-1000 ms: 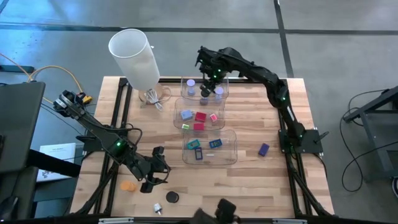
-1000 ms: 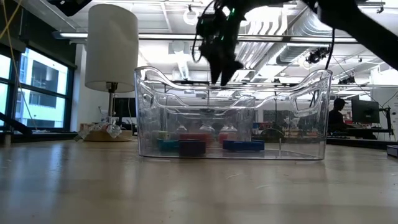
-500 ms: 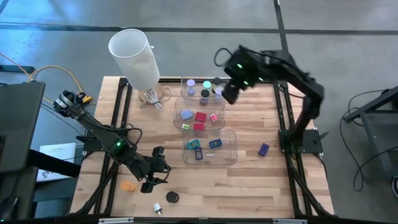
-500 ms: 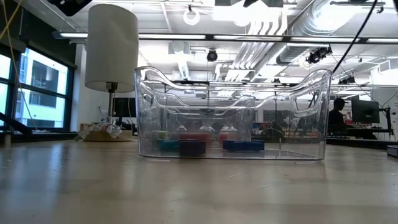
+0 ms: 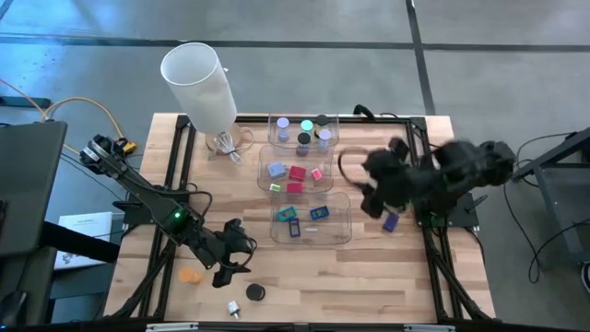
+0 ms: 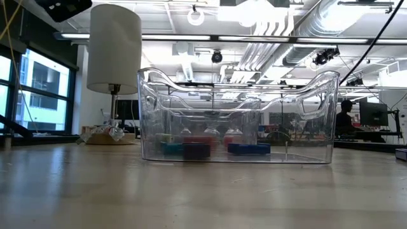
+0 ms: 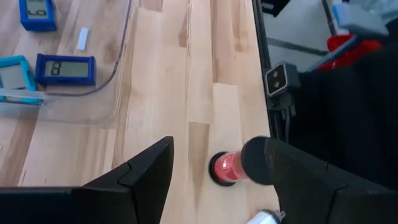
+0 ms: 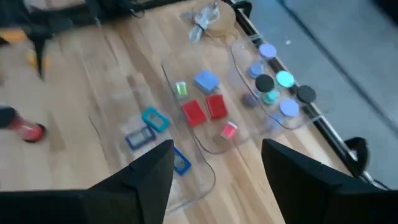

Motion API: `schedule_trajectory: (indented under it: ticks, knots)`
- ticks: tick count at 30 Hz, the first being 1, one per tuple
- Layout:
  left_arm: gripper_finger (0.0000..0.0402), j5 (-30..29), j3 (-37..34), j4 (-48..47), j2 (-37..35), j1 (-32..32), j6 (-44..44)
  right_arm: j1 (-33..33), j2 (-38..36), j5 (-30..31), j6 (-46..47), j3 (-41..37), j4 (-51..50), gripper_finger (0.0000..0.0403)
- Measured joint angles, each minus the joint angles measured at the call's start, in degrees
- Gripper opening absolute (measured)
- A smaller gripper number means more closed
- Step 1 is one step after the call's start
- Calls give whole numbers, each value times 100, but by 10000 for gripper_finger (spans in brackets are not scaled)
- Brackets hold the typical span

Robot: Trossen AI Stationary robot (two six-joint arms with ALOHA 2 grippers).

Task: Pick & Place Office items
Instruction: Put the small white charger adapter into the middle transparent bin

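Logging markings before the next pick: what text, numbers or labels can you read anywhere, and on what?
Little reads clearly.
Blue blocks in the near bin: each has a grey display-like face with a dark mark; one reads 8.
White tag in that bin: blank or too small to tell.
Other pieces, both grippers: no visible text.

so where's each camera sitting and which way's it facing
High: above, straight down on the table; both arms show.
Low: table height, level through the clear bin; no arm.
Left wrist: down at a black disc; left tool open.
Right wrist: down on three bins; right tool open.
Shared: blue blocks in the near bin, both wrist views.
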Motion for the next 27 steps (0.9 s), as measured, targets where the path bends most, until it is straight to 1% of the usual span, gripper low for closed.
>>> schedule_trajectory:
  ticks: [3,8,12,15,18,21,25,27]
  knots:
    - [246,-3,0,23,-1,15,-68,600,-287,390,607,-894,4,231]
    - [246,-5,0,21,0,17,-3,1287,-791,557,1948,-2603,-6,231]
    - [246,15,0,24,0,-3,81,1670,-1095,831,3301,-3810,6,231]
    - [246,205,0,76,0,-31,-162,1954,-1211,1015,4078,-4535,128,231]
    - [246,394,0,122,6,-76,-616,2126,-1220,1227,4546,-5017,213,231]
    - [246,622,0,123,76,-105,-998,2171,-1222,1382,4686,-5319,339,231]
    - [246,934,7,127,250,-126,-1724,2156,-1222,1568,4672,-5465,475,231]
    - [246,966,7,113,449,-158,-1872,2156,-1222,1646,4662,-5473,545,231]
